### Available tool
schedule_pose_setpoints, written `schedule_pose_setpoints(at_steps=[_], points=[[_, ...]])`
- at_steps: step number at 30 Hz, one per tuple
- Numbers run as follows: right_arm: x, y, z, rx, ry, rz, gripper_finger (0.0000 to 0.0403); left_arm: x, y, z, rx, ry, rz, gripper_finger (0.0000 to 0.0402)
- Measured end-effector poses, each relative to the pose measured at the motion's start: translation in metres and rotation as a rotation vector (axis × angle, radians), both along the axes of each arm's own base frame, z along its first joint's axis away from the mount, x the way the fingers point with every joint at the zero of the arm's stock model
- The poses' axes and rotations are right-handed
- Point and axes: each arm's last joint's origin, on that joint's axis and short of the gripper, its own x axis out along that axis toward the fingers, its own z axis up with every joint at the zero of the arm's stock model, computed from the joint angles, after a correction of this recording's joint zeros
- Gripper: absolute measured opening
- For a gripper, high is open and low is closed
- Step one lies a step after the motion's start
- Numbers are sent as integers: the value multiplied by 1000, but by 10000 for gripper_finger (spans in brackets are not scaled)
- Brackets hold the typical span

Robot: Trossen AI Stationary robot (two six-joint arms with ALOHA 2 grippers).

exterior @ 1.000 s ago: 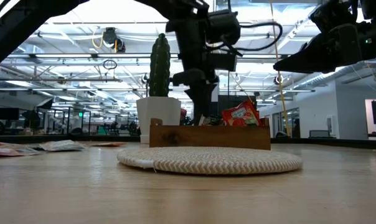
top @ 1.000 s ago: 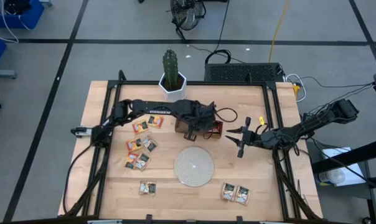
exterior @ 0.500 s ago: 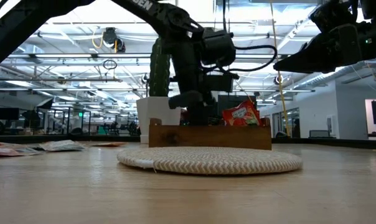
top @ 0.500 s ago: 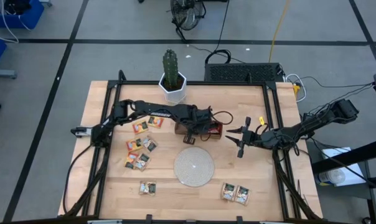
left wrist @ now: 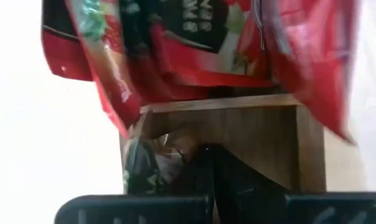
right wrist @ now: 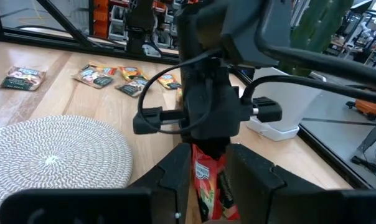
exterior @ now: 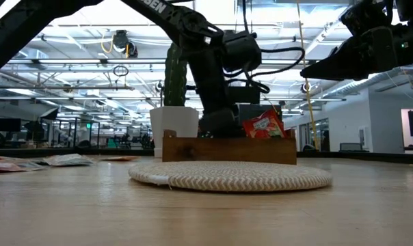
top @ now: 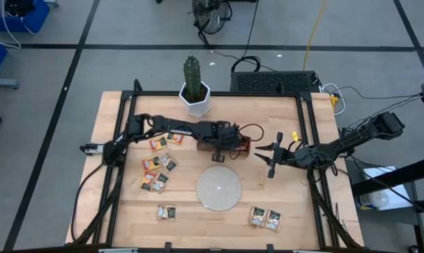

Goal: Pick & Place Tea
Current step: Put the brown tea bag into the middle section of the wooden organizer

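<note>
My left gripper (top: 220,144) reaches down into a compartment of the brown wooden tray (top: 203,144). In the low view its fingers (exterior: 217,124) sink behind the tray's front wall (exterior: 230,150). In the left wrist view its fingers (left wrist: 206,168) stand together beside a green tea sachet (left wrist: 141,165). Red sachets (exterior: 263,125) stick up from the tray's right compartment. More sachets (top: 159,165) lie loose on the table's left. My right gripper (top: 271,156) hovers open to the right of the tray. My left gripper comes from above, pointing down into the tray's compartment, fingers together at the green sachet's edge (left wrist: 166,158). The sachet reaches down inside the compartment. The fingers themselves and the tray's wall hide the place of contact, so the part and the layers cannot be told.
A round woven disc (top: 218,188) lies just near of the tray. A cactus in a white pot (top: 195,95) stands at the far edge. Two sachets (top: 265,218) lie near right and one (top: 166,211) near left. The black frame rails (top: 312,133) border the table.
My left gripper has come down from above the tray into its compartment, its fingers now sunk behind the tray's front wall. My right gripper has kept still.
</note>
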Motion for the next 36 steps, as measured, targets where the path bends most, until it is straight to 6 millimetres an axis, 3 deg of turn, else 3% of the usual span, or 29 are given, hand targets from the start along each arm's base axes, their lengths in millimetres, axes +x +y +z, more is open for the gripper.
schedule_pose_setpoints(at_steps=[13, 21, 30, 36], points=[[0, 0, 0, 0, 0, 0, 91, -1, -14, -1, -3, 21, 28, 26], [0, 0, 0, 0, 0, 0, 91, -5, -29, -3, -109, 72, -39, 4], [0, 0, 0, 0, 0, 0, 91, -6, -50, -3, -139, 92, -135, 15], [0, 0, 0, 0, 0, 0, 91, -6, -54, -3, -156, 86, -99, 9]])
